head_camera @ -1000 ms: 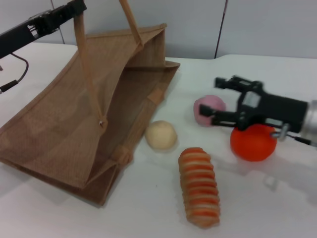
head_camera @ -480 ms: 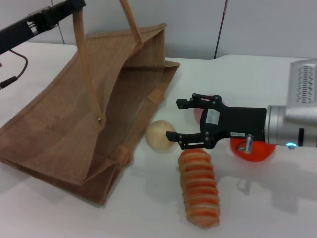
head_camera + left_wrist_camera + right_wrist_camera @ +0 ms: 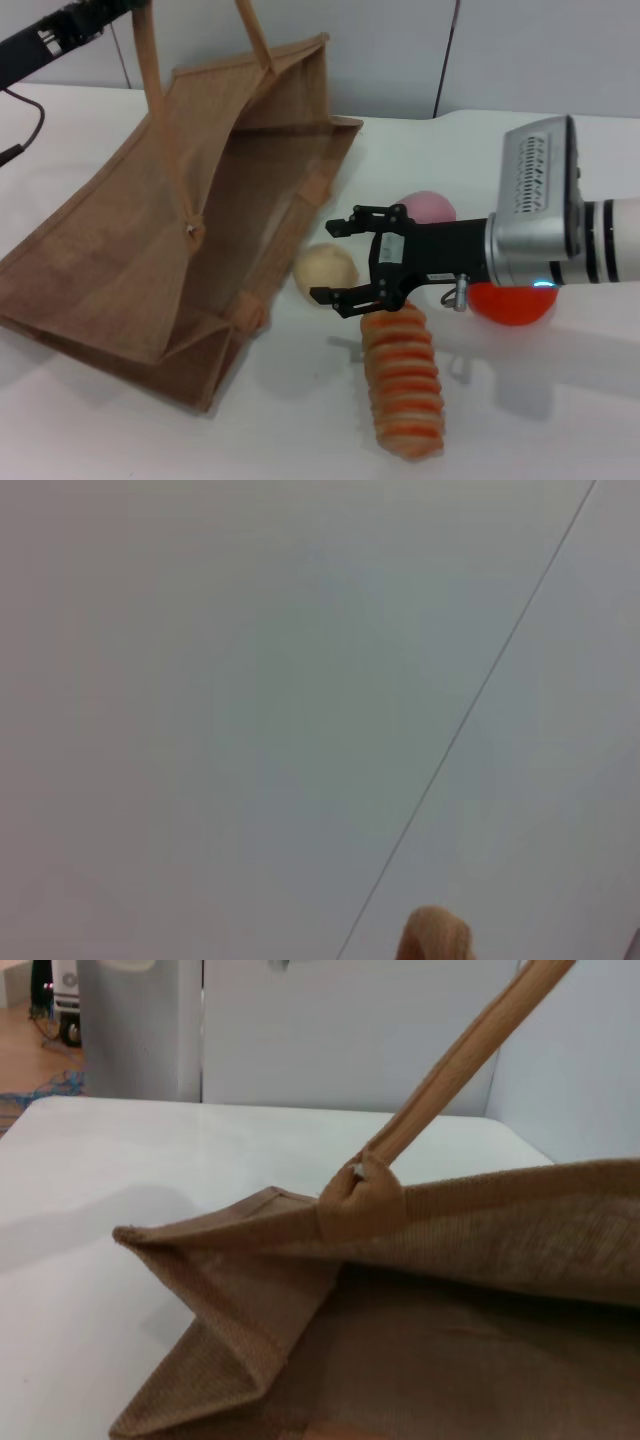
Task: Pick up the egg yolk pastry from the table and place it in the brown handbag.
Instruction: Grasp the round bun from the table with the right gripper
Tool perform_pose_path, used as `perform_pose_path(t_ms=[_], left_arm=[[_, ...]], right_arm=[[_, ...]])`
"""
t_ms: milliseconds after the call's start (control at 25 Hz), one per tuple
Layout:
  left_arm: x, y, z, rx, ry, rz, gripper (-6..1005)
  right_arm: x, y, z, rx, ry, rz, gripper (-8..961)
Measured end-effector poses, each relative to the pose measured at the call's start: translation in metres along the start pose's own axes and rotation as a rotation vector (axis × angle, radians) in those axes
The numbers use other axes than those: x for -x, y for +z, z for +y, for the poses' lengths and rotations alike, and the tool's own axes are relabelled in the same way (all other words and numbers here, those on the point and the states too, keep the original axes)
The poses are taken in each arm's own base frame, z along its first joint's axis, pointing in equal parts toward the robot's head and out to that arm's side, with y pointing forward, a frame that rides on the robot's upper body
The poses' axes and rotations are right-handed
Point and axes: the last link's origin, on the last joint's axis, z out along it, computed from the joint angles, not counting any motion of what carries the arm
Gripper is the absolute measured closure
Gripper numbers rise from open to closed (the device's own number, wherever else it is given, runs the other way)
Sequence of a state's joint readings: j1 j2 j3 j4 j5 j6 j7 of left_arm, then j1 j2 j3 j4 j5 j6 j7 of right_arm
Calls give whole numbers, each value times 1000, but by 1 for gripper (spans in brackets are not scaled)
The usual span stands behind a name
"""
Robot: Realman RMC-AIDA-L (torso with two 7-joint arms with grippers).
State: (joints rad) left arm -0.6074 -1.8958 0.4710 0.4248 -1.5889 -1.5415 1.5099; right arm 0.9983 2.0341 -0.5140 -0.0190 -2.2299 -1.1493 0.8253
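The egg yolk pastry, a pale cream ball, lies on the white table just beside the brown handbag. My right gripper reaches in from the right and is open, one finger behind the pastry and one in front of it. The handbag lies tilted with its mouth facing the pastry. One handle is pulled up to my left gripper at the top left edge, which is shut on it. The right wrist view shows the handbag's burlap side and a handle close ahead.
A pink bun sits behind my right gripper. An orange ball lies partly under the right arm. A long orange-striped bread roll lies just in front of the gripper. Bare white table shows at the front left.
My right gripper has moved left from above the orange ball, past the pink bun, until its open fingers flank the pastry. The left arm has shifted the handle slightly left and up.
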Motion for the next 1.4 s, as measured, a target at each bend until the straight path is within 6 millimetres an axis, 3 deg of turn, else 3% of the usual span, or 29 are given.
perform_pose_path(t_ms=[680,1400], left_arm=[[-12,0,-1,1,-8,12,879],[-12,2,-1,5,-10,11,878]], right_arm=[[16,29,-5,11,-64,106,77],[1,38,-14,-105,-45,241,77]])
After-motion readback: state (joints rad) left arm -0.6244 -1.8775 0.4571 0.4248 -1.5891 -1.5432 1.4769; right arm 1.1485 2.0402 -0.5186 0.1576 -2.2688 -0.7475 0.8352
